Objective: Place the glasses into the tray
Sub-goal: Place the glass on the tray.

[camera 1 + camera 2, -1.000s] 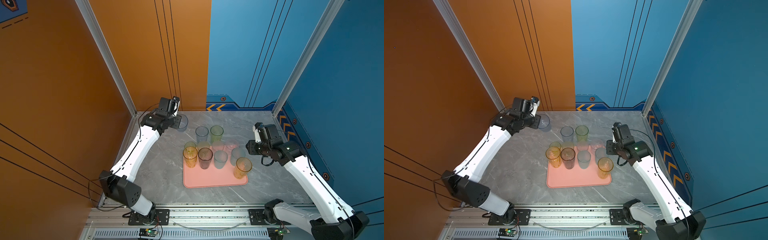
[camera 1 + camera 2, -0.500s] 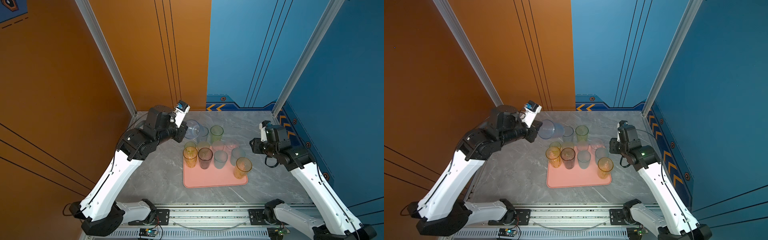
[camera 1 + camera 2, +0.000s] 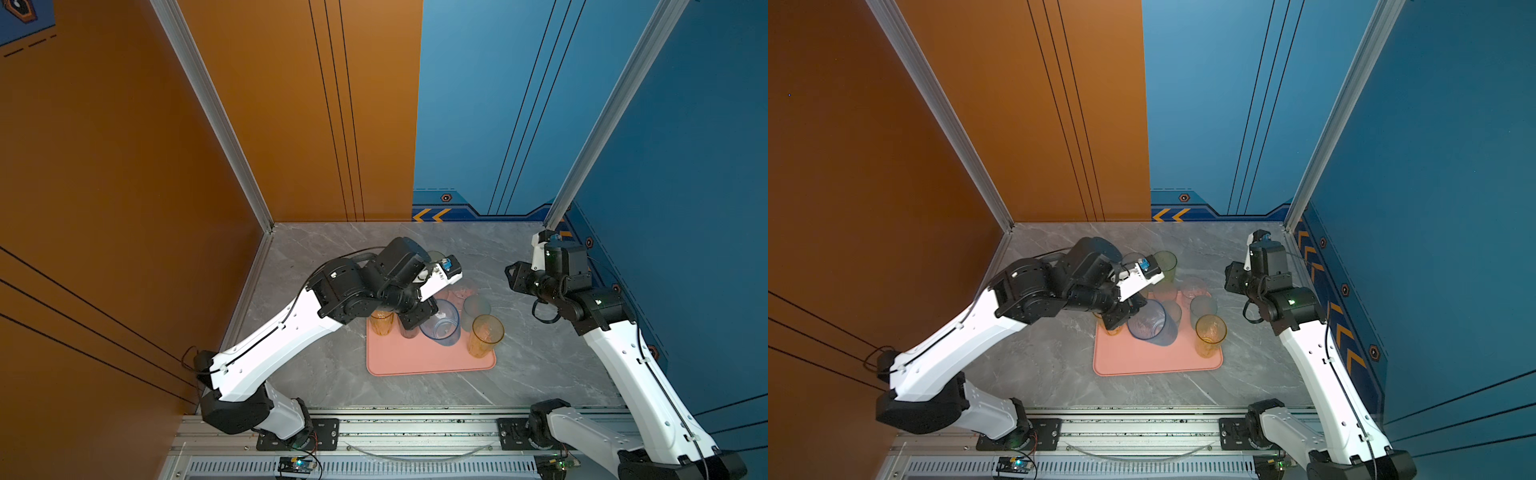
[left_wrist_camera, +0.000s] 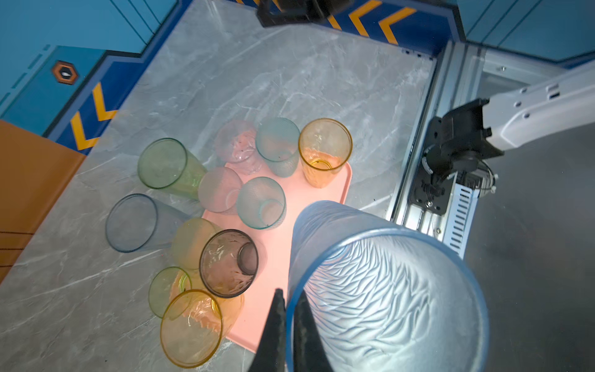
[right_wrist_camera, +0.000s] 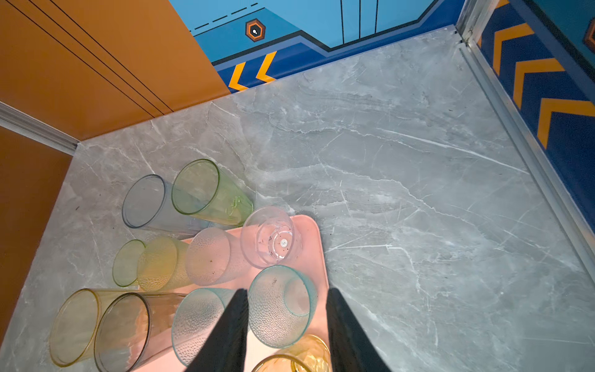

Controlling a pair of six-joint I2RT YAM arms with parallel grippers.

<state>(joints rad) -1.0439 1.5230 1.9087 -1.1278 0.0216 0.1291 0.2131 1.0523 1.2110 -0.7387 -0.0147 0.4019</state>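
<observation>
The left gripper (image 4: pixel 289 301) is pinched tight on one wall of the big blue glass (image 4: pixel 386 290) at its rim, and the glass hangs tilted over the tray (image 3: pixel 428 361). The right gripper (image 5: pixel 286 306) stands half open and empty, raised by the tray's right side. Such a thin pinch could let the glass swivel or slip. Coming down tilted, its base may clip the brown glass (image 4: pixel 228 262) or the teal glass (image 4: pixel 260 203) nearby, or land on edge and topple. The green glass (image 4: pixel 162 162) and grey glass (image 4: pixel 132 222) stand outside the tray.
</observation>
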